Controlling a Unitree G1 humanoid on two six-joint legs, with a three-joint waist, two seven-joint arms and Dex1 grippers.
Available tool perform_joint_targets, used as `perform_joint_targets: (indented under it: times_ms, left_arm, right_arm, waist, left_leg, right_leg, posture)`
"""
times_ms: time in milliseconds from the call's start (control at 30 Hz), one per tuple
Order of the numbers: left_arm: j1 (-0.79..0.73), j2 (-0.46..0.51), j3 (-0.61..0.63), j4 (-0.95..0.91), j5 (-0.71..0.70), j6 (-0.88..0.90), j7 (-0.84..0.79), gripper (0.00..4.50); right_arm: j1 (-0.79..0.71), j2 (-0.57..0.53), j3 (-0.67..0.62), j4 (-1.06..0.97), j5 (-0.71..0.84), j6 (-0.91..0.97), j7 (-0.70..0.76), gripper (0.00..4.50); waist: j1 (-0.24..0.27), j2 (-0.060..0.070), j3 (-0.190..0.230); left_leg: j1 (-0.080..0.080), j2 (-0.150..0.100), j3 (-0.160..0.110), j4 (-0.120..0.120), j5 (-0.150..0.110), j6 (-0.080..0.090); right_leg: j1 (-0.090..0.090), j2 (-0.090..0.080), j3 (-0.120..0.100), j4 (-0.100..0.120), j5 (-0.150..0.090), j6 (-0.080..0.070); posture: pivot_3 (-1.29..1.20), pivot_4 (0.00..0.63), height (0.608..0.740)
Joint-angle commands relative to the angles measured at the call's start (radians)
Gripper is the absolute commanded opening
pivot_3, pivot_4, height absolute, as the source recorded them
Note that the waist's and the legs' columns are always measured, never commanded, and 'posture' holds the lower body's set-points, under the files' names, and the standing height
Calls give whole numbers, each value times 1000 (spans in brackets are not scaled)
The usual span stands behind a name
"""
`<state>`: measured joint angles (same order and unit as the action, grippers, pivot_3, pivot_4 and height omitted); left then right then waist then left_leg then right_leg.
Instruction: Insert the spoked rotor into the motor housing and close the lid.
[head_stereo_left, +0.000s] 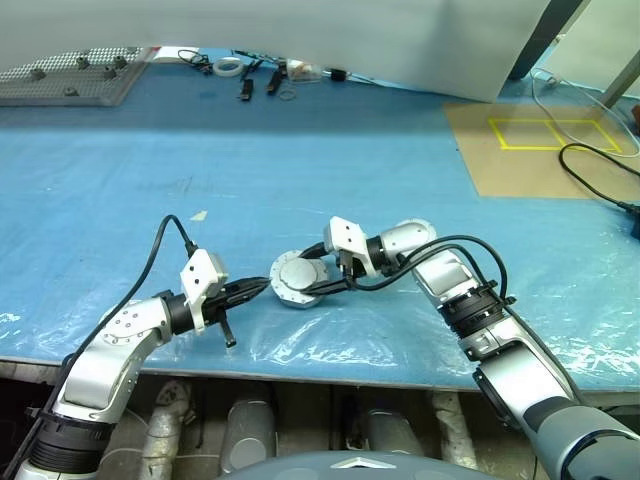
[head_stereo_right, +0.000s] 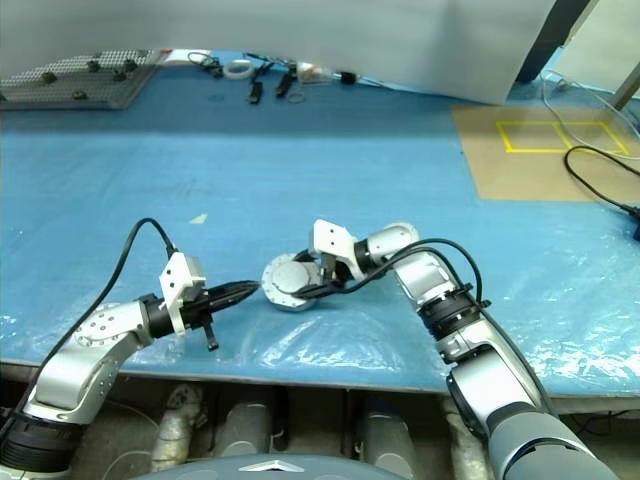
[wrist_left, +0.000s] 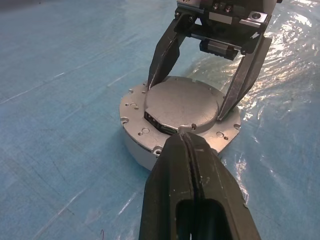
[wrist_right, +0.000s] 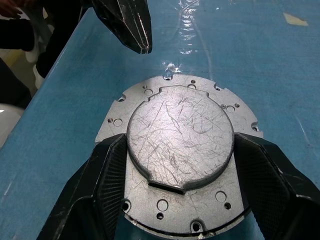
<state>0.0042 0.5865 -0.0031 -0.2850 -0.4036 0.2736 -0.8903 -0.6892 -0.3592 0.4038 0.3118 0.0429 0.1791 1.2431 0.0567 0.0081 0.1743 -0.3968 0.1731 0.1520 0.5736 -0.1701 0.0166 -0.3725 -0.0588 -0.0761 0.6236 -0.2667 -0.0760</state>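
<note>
We see the lid seated flat on top of the housing, which sits on the blue plastic sheet covering the desk, near its front edge. Our right gripper straddles the lid's raised centre disc, one finger on each side, clasping it. Our left gripper has its fingers pressed together, tip just at the housing's rim. A cable lies far right.
</note>
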Motion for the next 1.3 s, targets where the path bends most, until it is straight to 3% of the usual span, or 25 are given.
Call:
perform_joint_targets:
  times_ms: [33,333,1033,1300]
  left_arm:
    - [-6,8,13,-38,-9,-2,0,0]
    - [-22,0,-4,-32,-1,0,4,0]
    - [-68,7,-7,-108,-22,94,34,0]
    - [-83,4,-15,-113,-19,109,43,0]
  right_arm:
    - [5,-11,-2,0,-4,-16,3,2983]
    - [-15,-9,-44,-39,59,47,28,2983]
    - [20,-37,17,58,-41,-95,17,2983]
    - [37,-15,5,99,-26,-55,-1,2983]
  waist:
    - [0,0,0]
    - [3,0,0]
    - [12,0,0]
    - [11,0,0]
  left_leg:
    - [0,0,0,0,0,0]
    - [0,0,0,0,0,0]
    - [0,0,0,0,0,0]
    - [7,0,0,0,0,0]
  right_leg:
    - [0,0,0,0,0,0]
    - [0,0,0,0,0,0]
    - [0,0,0,0,0,0]
    - [6,0,1,0,0,0]
  posture:
    - [0,150,740]
    - [0,150,740]
    - [0,150,740]
    - [0,150,740]
